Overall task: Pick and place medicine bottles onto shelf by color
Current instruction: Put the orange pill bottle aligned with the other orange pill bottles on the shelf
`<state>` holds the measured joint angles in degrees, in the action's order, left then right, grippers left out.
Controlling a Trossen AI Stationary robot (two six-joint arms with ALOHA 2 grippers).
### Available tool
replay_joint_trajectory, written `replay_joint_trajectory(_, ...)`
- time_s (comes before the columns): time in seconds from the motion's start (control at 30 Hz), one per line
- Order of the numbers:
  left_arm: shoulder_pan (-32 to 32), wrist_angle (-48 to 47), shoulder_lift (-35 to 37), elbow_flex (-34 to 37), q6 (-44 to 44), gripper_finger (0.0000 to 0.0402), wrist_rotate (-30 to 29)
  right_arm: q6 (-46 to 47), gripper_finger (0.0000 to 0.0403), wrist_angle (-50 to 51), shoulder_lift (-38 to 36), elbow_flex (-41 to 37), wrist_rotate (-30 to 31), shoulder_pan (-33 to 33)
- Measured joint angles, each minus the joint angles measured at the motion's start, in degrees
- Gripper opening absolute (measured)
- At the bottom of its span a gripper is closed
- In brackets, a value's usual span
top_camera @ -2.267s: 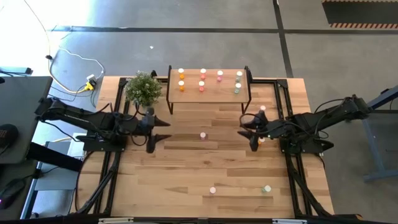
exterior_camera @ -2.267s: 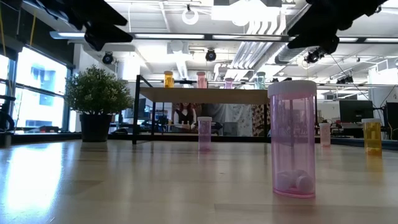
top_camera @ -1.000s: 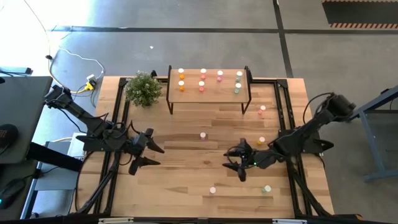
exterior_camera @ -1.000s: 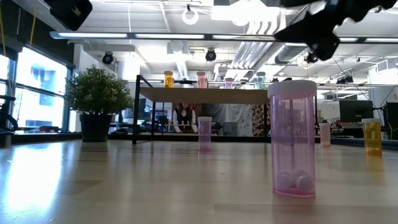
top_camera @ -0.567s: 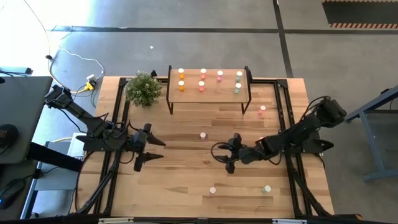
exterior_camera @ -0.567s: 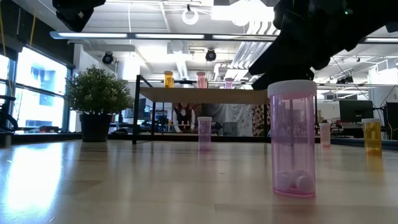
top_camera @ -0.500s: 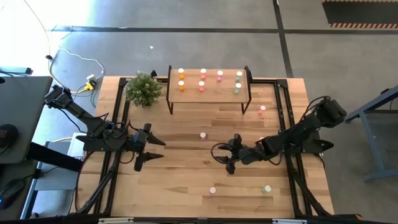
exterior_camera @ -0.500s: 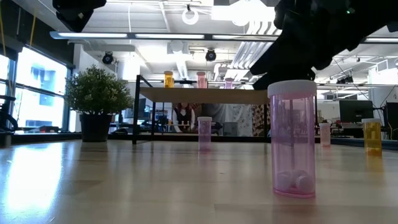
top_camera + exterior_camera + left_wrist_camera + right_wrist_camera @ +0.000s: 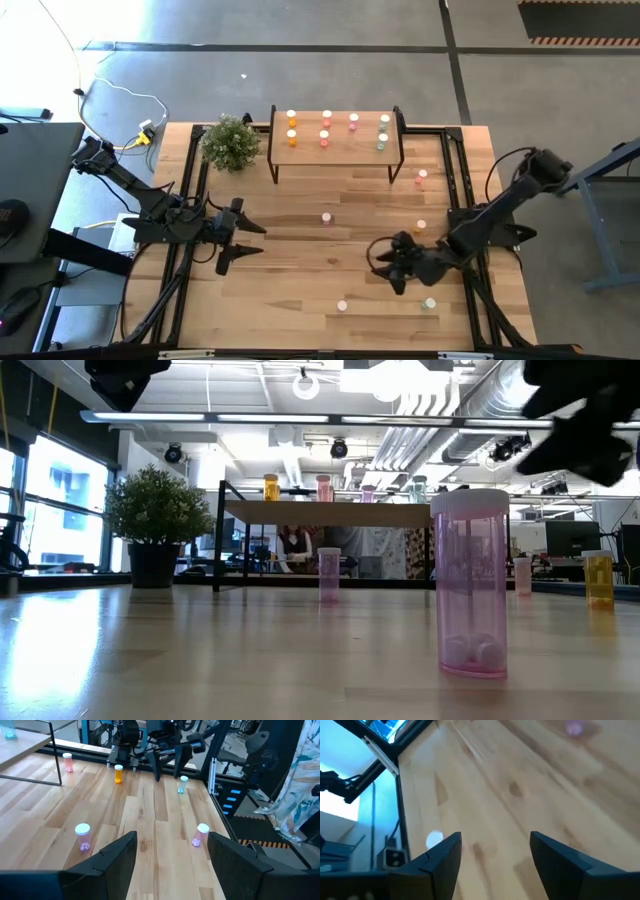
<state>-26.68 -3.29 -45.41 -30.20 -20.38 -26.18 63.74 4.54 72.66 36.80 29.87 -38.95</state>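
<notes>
While right gripper [image 9: 385, 266] hangs over table's front half, fingers wide, empty; left gripper [image 9: 243, 242] waits at left, fingers spread, empty.

Risk: low sweep toward light pink bottle [image 9: 342, 305] could tip it; narrow, top-heavy, likely to roll.

Nearby: pale green bottle [image 9: 429, 302] beside right arm, orange bottle [image 9: 421, 226], 2 more pink bottles [image 9: 326, 217] on table. Shelf [image 9: 337, 148] at back holds 7 bottles. Potted plant [image 9: 230, 142] left of shelf, clear of path.
</notes>
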Motion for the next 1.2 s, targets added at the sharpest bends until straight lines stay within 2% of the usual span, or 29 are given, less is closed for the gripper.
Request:
replay_joint_trajectory(0.3, 0.0, 0.11, 0.0, 0.0, -0.07, 0.0234, -0.04, 18.14, 0.0214, 17.58, -4.74, 0.0, 2.61, -7.33)
replay_joint_trajectory(0.63, 0.02, 0.48, 0.0, 0.0, -0.42, 0.0234, -1.61, 41.8, 0.0213, 37.25, -4.85, 0.0, 1.78, -9.82)
replay_joint_trajectory(0.93, 0.02, 0.52, 0.0, 0.0, 0.52, 0.0234, -1.71, 55.01, 0.0213, 48.94, -4.55, -0.08, 2.1, -10.35)
replay_joint_trajectory(1.2, 0.02, 0.52, -0.02, 0.0, 0.63, 0.0234, -1.7, 63.08, 0.0213, 54.3, -0.43, -0.17, 2.62, -10.18)
